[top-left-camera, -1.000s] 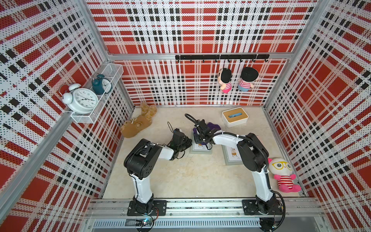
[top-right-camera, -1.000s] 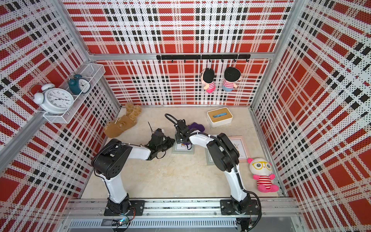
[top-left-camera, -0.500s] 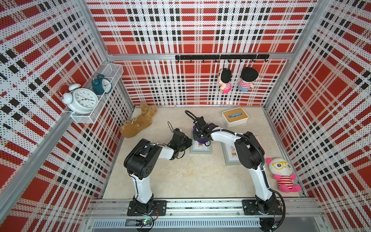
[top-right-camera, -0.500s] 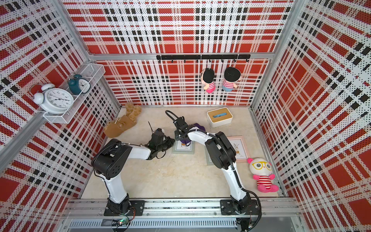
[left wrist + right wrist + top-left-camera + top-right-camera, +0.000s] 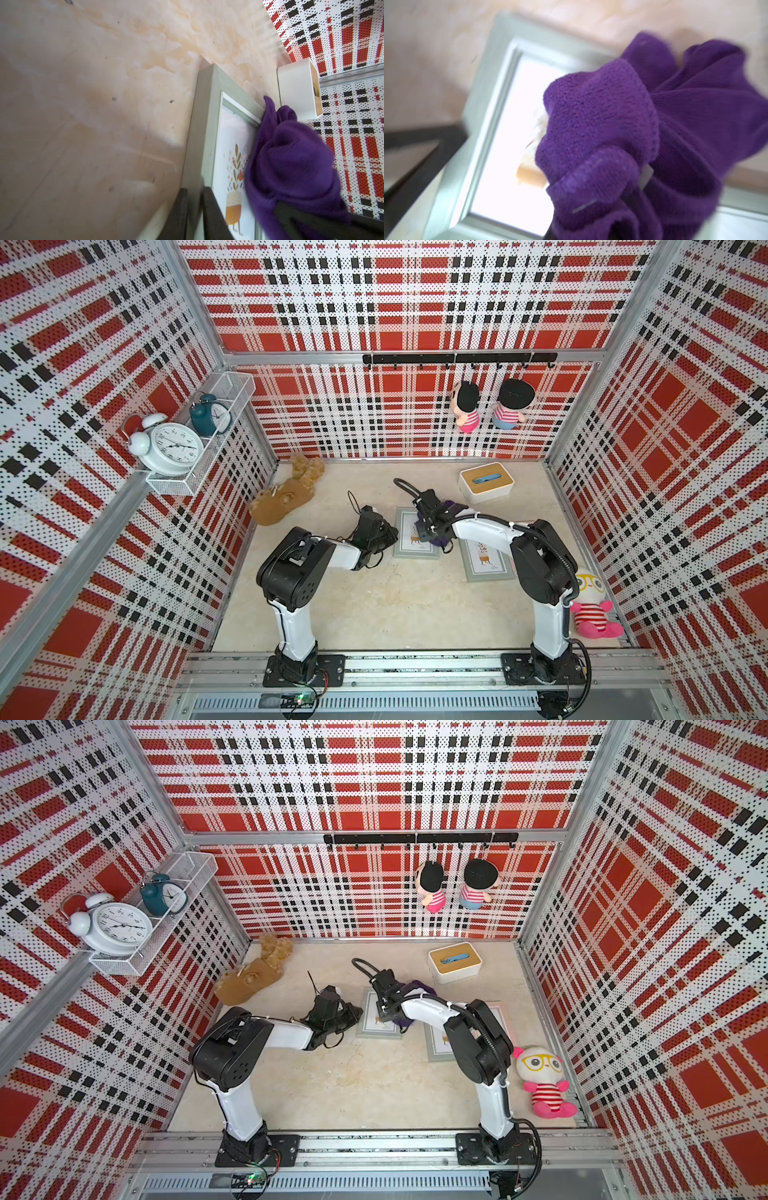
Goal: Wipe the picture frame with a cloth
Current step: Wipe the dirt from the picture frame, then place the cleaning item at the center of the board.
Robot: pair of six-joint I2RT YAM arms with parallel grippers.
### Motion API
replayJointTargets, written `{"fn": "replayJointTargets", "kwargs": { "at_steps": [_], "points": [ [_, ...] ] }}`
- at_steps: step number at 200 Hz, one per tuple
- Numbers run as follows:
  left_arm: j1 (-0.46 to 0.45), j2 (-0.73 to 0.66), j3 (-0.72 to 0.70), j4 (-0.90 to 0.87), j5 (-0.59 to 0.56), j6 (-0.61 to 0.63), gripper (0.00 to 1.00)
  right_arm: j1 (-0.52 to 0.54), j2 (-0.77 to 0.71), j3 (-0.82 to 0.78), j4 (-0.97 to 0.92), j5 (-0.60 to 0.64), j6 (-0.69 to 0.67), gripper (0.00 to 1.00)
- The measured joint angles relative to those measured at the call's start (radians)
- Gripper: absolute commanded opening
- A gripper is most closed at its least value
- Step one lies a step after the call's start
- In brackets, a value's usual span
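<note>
On a beige tabletop, the left gripper [image 5: 388,536] straddles the left border of a grey-green picture frame [image 5: 407,548] lying flat, one finger on each side; whether it pinches is unclear. The right gripper [image 5: 428,531] is pressed together on the bunched purple cloth [image 5: 612,124], which rests on the frame's glass and right border. Farther back stands a white box [image 5: 488,497].

Enclosure: three perforated walls [image 5: 415,302] in red, white and black plaid, joined by aluminium posts [image 5: 195,302]. Table [image 5: 395,605]: beige, marbled, matt. The back wall carries a black hook rail [image 5: 457,358]; a side wall carries a white wire shelf [image 5: 172,485]. Lighting: even, diffuse.
</note>
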Motion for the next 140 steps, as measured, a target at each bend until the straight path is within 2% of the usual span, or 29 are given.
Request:
{"fn": "replayJointTargets", "kwargs": {
  "at_steps": [38,74,94,117,140],
  "points": [
    [-0.004,-0.001,0.13,-0.22,0.024,0.06,0.5,-0.039,-0.126,-0.027,0.091,0.012,0.018,0.0],
    [0.014,-0.061,0.222,-0.313,0.067,0.091,0.74,-0.033,-0.258,-0.09,0.229,-0.173,0.045,0.0],
    [0.045,-0.185,0.199,-0.318,0.077,0.083,0.86,-0.033,-0.272,-0.106,0.311,-0.313,0.089,0.0],
    [0.114,-0.379,0.103,-0.262,0.099,0.043,1.0,-0.034,-0.256,-0.114,0.398,-0.474,0.169,0.0],
    [0.179,-0.544,-0.006,-0.2,0.125,0.0,0.98,-0.034,-0.21,-0.103,0.516,-0.626,0.271,0.0]
  ]
}}
